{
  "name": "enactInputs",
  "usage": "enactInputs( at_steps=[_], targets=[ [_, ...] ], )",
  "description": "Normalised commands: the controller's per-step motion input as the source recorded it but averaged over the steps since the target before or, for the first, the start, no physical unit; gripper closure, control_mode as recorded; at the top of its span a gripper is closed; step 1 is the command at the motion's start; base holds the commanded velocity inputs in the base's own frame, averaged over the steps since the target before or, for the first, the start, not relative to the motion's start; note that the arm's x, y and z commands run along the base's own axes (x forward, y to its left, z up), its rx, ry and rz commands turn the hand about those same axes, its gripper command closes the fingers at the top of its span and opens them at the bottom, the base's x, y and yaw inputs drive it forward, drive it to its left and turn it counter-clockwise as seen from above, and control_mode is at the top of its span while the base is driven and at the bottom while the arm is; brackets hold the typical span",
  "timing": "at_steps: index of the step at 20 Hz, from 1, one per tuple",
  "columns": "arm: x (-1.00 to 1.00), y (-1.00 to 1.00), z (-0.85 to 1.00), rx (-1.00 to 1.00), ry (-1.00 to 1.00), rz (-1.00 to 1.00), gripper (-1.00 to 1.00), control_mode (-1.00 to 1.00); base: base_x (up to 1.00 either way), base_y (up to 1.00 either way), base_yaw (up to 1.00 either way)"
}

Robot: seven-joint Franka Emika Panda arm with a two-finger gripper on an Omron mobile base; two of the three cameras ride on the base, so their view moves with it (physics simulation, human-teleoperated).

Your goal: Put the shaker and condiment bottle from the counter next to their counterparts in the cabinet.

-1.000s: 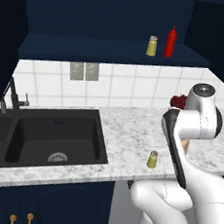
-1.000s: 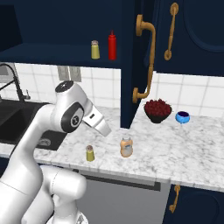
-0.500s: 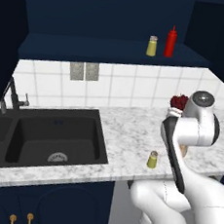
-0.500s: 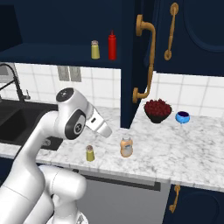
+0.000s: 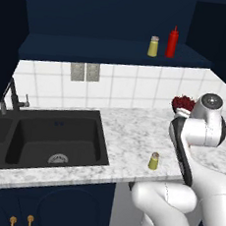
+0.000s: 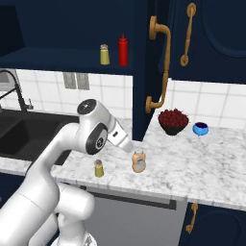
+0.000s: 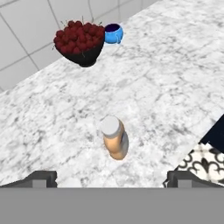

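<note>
The gripper (image 7: pixel 111 177) hangs over the counter (image 6: pixel 202 168) with its jaws spread wide and nothing between them; the condiment bottle (image 7: pixel 115 137) stands upright on the marble just below and ahead of the fingertips (image 7: pixel 43 177), apart from them; in the right base view this bottle (image 6: pixel 138 161) sits near the counter's front edge, with the shaker (image 6: pixel 98 168) beside it, also near that edge; up in the cabinet (image 6: pixel 57 33), a twin shaker (image 6: pixel 104 54) and a red bottle (image 6: pixel 123 49) stand side by side on the shelf; a bowl of cherries (image 6: pixel 172 120) and a small blue cup (image 6: pixel 201 128) sit toward the counter's back edge.

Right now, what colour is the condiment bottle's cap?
Grey-silver, on the condiment bottle; hand view shows it best.
</note>
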Motion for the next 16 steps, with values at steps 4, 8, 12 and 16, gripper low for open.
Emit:
enactInputs(
  at_steps=[4, 8, 12, 16],
  targets=[
    [0.0, -0.07, -0.15, 0.01, -0.01, -0.01, -1.0, -1.0, 0.0, 0.0, 0.0],
    [0.0, 0.0, -0.35, 0.0, -0.02, -0.01, -1.0, -1.0, 0.0, 0.0, 0.0],
    [0.04, -0.01, -0.33, 0.0, -0.01, 0.0, -1.0, -1.0, 0.0, 0.0, 0.0],
    [0.14, -0.09, -0.23, 0.02, 0.0, 0.0, -1.0, -1.0, 0.0, 0.0, 0.0]
  ],
)
